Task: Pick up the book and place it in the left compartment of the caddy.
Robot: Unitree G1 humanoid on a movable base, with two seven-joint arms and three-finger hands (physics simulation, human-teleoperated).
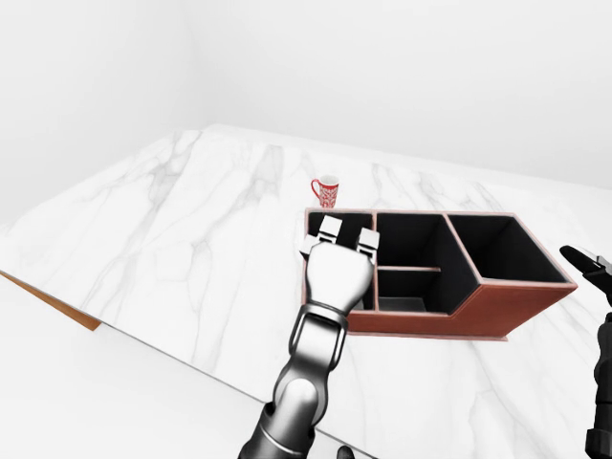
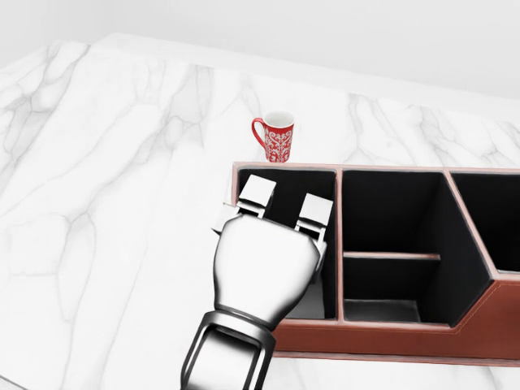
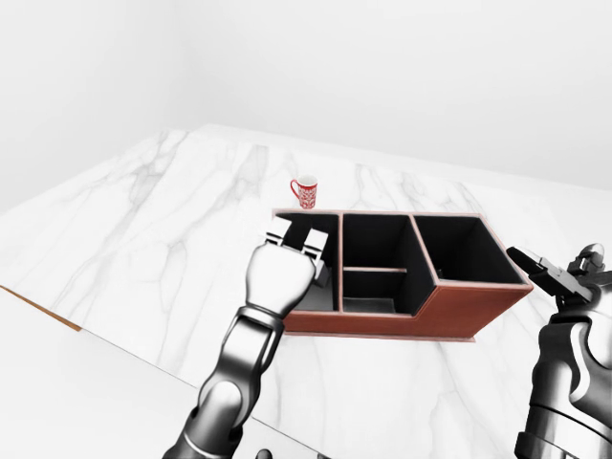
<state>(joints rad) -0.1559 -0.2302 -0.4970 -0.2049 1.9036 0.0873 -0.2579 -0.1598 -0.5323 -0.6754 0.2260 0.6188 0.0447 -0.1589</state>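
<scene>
Where left hand (image 2: pixel 264 264) tops caddy (image 2: pixel 390 337) left compartment, fingers (image 2: pixel 257 195) spread; book hidden.

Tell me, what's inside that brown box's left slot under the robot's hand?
The left hand covers most of the caddy's left compartment. Only dark walls and a pale patch at its bottom show; I cannot tell whether that is the book.

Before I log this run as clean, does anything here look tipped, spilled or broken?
Nothing stands out. The mug stands upright on the marble table, just beyond the caddy, which sits flat and whole. The left hand reaches over its left compartment; no book shows, perhaps hidden under the hand.
</scene>
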